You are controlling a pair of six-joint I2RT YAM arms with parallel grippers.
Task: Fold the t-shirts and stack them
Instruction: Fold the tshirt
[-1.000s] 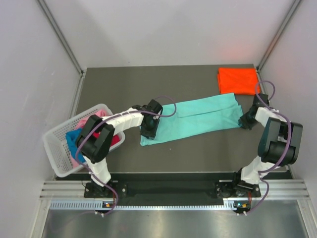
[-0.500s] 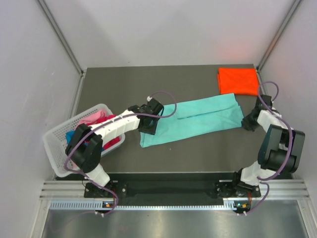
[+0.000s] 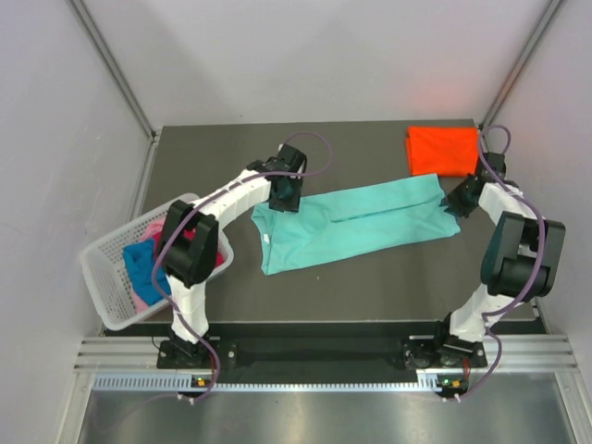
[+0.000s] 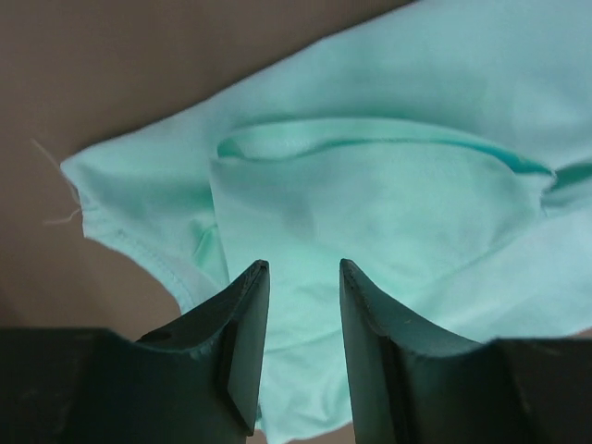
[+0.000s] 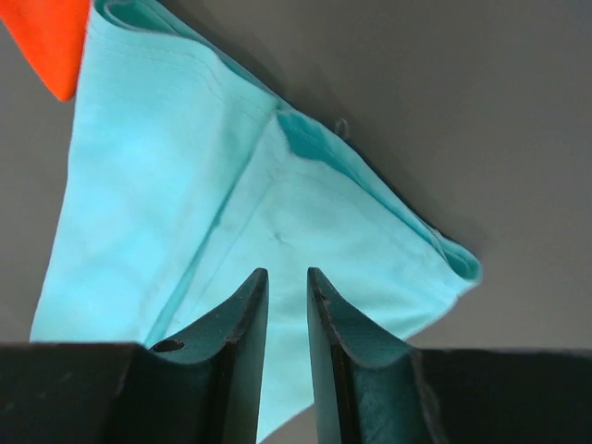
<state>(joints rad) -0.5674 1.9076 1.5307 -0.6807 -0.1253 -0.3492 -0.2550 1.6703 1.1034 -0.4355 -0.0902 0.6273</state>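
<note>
Pincers both parted above the teal t-shirt (image 3: 356,222) — neither clamps any cloth.
Left gripper (image 4: 302,268) hovers with its fingers well apart over the shirt's left end (a turned-over flap lies just past the tips); right gripper (image 5: 286,273) shows only a narrow slit, over the shirt's right corner. At the table's (image 3: 370,287) near-left edge, a white basket (image 3: 100,282) holds pink, blue and magenta-red cloth. Mid-table the teal shirt lies as a long band — beyond its right end, in the far-right corner, sits the folded orange t-shirt (image 3: 442,151).
</note>
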